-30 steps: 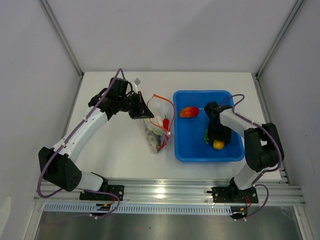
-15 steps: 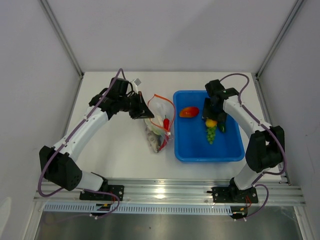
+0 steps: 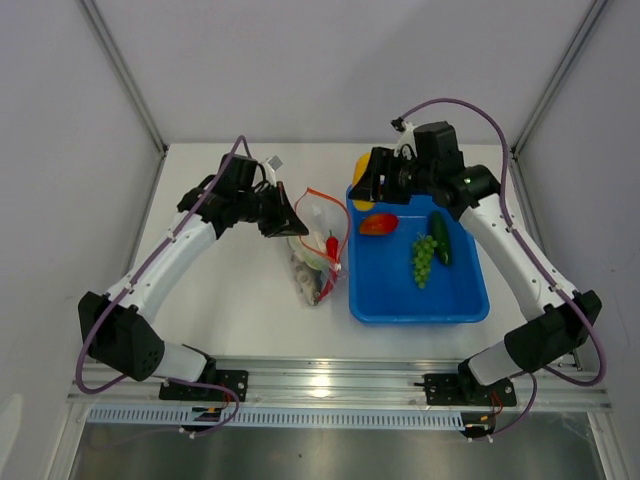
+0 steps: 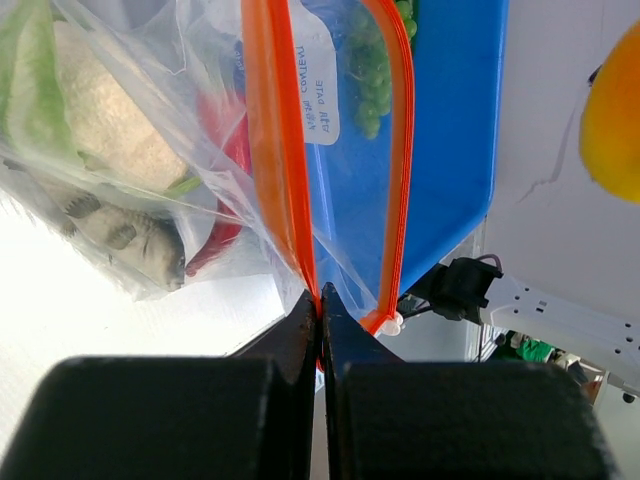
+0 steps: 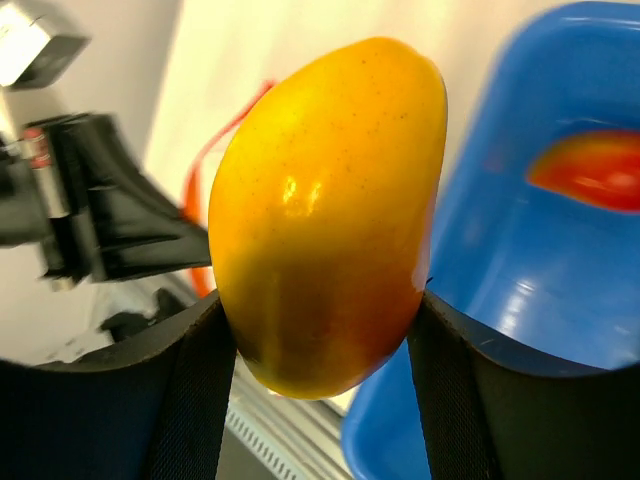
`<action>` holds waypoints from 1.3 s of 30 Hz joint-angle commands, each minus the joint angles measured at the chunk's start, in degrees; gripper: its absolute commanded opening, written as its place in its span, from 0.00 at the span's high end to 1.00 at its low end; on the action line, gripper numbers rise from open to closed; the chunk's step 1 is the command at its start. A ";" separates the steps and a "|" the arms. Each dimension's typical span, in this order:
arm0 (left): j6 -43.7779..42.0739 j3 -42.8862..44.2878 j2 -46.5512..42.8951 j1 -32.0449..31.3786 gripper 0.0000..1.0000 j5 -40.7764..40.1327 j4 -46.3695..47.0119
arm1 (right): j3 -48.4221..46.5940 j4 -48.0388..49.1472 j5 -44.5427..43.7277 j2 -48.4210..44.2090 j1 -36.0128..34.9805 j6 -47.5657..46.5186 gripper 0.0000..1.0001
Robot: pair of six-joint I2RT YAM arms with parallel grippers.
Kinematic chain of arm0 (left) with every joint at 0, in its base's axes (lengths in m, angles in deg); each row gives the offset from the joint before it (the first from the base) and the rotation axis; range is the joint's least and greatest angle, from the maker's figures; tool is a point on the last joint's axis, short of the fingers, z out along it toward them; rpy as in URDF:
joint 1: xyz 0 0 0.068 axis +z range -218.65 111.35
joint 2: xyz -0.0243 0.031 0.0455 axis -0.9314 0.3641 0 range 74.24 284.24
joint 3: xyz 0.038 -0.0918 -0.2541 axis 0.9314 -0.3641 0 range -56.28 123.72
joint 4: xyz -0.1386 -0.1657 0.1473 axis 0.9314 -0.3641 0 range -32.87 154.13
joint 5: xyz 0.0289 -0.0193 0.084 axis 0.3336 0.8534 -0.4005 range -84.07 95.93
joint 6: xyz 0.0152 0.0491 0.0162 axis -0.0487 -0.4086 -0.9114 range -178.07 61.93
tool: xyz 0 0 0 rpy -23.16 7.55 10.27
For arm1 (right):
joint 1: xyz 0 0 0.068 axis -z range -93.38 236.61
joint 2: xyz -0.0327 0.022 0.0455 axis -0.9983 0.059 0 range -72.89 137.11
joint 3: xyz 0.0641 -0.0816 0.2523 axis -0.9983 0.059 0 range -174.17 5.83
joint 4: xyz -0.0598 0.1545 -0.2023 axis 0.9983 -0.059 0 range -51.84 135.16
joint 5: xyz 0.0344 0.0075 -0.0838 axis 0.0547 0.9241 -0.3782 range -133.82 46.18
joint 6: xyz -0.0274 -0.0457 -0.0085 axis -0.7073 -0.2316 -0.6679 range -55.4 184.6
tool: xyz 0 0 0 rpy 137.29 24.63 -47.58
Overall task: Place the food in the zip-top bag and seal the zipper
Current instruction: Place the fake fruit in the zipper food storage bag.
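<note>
At the left of the white counter (image 3: 240, 300), the left claw (image 4: 320, 300) is fully closed, pinching the thin red-orange zipper strip (image 4: 272, 150) of the clear crinkly zip-top bag (image 3: 318, 262), which holds food and lies just beside the blue rectangular plastic tray (image 3: 460, 298). The right claw (image 3: 362, 186) is clamped on the smooth orange-yellow mango (image 5: 330, 210) above the tray's far left corner; a red tomato (image 3: 378, 223), green grapes (image 3: 424, 258) and dark green cucumber (image 3: 440, 238) lie in the tray.
</note>
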 commanded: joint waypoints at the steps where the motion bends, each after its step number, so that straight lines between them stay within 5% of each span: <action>1: -0.89 3.17 -0.40 -0.07 0.99 1.56 0.15 | -2.56 4.20 12.84 3.62 -2.05 0.52 0.95; 10: -0.45 4.32 -1.19 -0.07 1.00 1.03 -0.03 | -11.43 -1.85 8.90 12.84 -10.06 -0.72 0.80; 14: -0.01 4.67 -1.28 0.02 0.99 0.85 0.06 | -13.47 -6.77 7.67 15.22 -10.59 -2.91 0.51; 20: 0.60 5.11 -1.80 0.02 0.99 0.06 0.15 | -12.33 -8.80 5.73 14.88 -10.85 -4.06 0.27; 29: 1.04 3.88 -2.86 -0.07 0.99 -0.46 0.50 | -13.38 -9.41 5.65 15.14 -10.85 -5.11 0.20; 39: 0.25 4.23 -2.95 0.02 0.99 -0.55 -0.56 | -19.01 -19.26 -11.93 16.28 -8.40 -7.40 0.31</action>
